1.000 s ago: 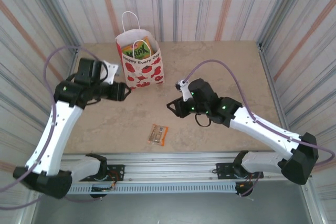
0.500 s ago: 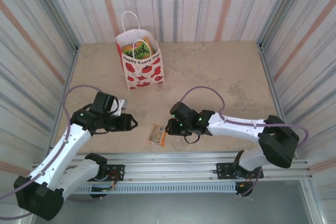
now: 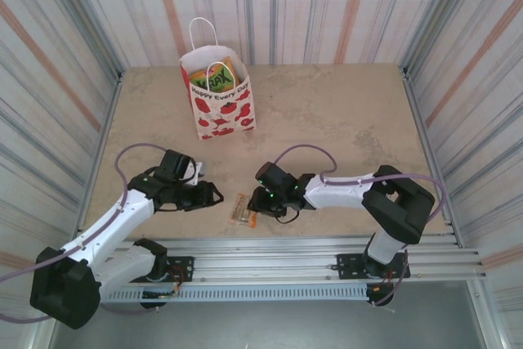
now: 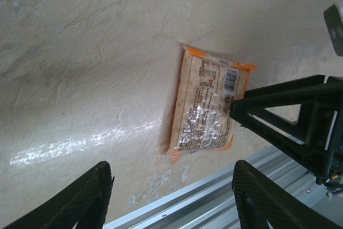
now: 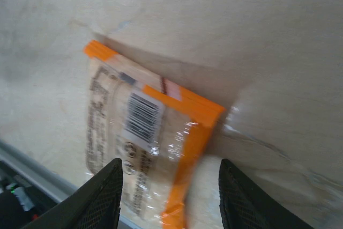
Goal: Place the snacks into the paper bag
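A brown-orange snack packet [image 3: 243,209] lies flat on the table near the front rail, barcode side up [image 4: 206,105]. The paper bag [image 3: 219,104] stands upright at the back left, with green and orange snacks [image 3: 217,78] showing in its mouth. My left gripper [image 3: 214,195] hovers just left of the packet, open and holding nothing [image 4: 177,202]. My right gripper [image 3: 260,206] is low at the packet's right end. Its jaws are open, and the packet's orange edge [image 5: 187,148] lies below and between them [image 5: 174,197].
The metal front rail [image 3: 278,247] runs just below the packet. Striped walls close in the table on three sides. The two grippers face each other across the packet, a short way apart. Bare tabletop [image 3: 327,112] lies between the bag and the arms.
Both arms have come down and toward the front edge. The left has left the bag's side, and the right has swung left. They now flank the packet, which has not moved.
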